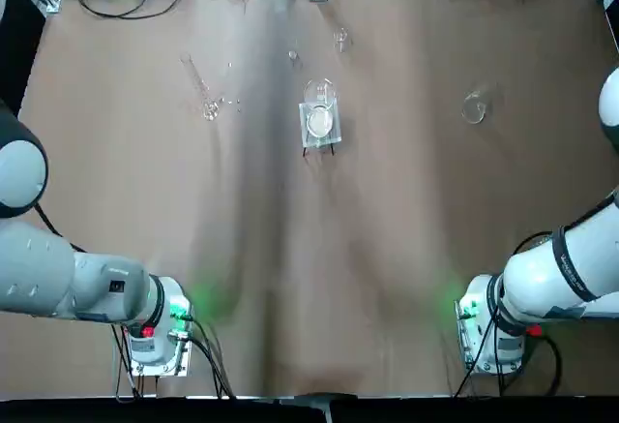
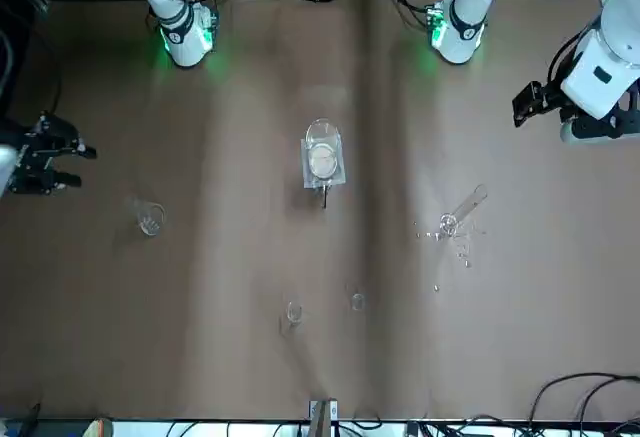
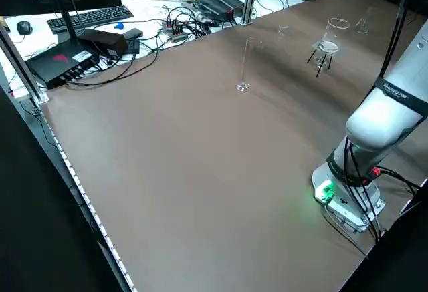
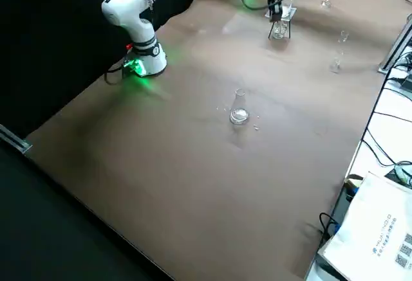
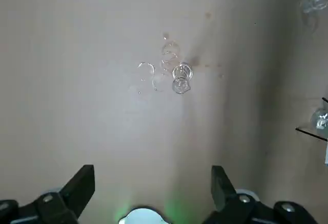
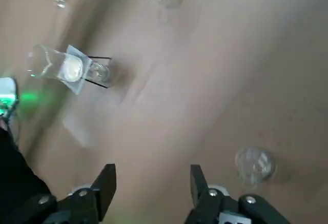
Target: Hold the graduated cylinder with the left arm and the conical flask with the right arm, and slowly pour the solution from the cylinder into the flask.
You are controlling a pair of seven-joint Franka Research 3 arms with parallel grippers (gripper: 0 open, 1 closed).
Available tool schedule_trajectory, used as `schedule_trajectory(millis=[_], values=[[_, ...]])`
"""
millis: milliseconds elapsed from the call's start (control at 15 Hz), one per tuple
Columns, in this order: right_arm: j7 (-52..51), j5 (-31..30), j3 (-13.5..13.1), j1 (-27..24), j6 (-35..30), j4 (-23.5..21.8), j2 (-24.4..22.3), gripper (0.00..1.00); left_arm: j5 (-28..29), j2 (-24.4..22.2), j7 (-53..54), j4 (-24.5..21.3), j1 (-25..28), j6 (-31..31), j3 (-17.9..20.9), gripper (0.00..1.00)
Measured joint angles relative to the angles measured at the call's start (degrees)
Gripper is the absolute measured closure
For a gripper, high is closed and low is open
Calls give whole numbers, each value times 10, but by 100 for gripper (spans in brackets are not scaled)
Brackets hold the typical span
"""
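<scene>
Left arm: its white base [image 1: 160, 341] sits at the lower left of the top view, nearest the robot's side.
Right arm: its base [image 1: 479, 341] is at the lower right, across from the other.
Left gripper: over at the upper right of the front view, its two black fingers spread apart [image 5: 154, 172], with nothing between them.
Right gripper: by the left edge of the front view, above the middle, fingers also well apart [image 6: 152, 168] and holding nothing.
Beaker on its stand: near the top centre of the top view [image 1: 320, 120], between the two pieces that matter; I'd say it plays no part.
Flask: upright on the table [image 4: 239, 115], just above the middle of the right side view; in the top view it is at the upper right. Neither gripper touches it.
Measuring tube: standing on its small foot [image 3: 243, 87], towards the upper middle of the left side view; upper left in the top view, well apart from the flask. I can't make out how much solution it holds.
Small glass pieces: farther back, near the top centre of the top view [image 1: 342, 40].
Done: nothing of the task itself, as far as I can judge.
Left: both grasps, both lifts, bringing tube to flask, then the slow pour.
</scene>
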Motion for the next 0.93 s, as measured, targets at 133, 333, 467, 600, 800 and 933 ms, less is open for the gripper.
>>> schedule_trajectory(millis=[133, 333, 467, 600, 800, 933], values=[[76, -39, 0, 27, 2, 0, -9, 33, -1, 0, 0, 0, 0, 0, 3, 0], [152, -68, 0, 41, 10, 0, -21, 35, -15, 0, -1, 4, 1, 0, 4, 0], [174, -75, -3, 40, 25, 0, -31, 36, -16, 0, -2, 7, 1, -1, 4, 0], [187, -82, -5, 39, 32, 0, -38, 36, -16, 0, -2, 8, 1, -1, 4, 0], [195, -89, -8, 36, 53, -3, -39, 35, -16, 0, -2, 8, 1, -1, 5, 0], [219, -103, -9, 33, 64, -7, -39, 36, -16, 0, -2, 8, 2, -1, 5, 0]])
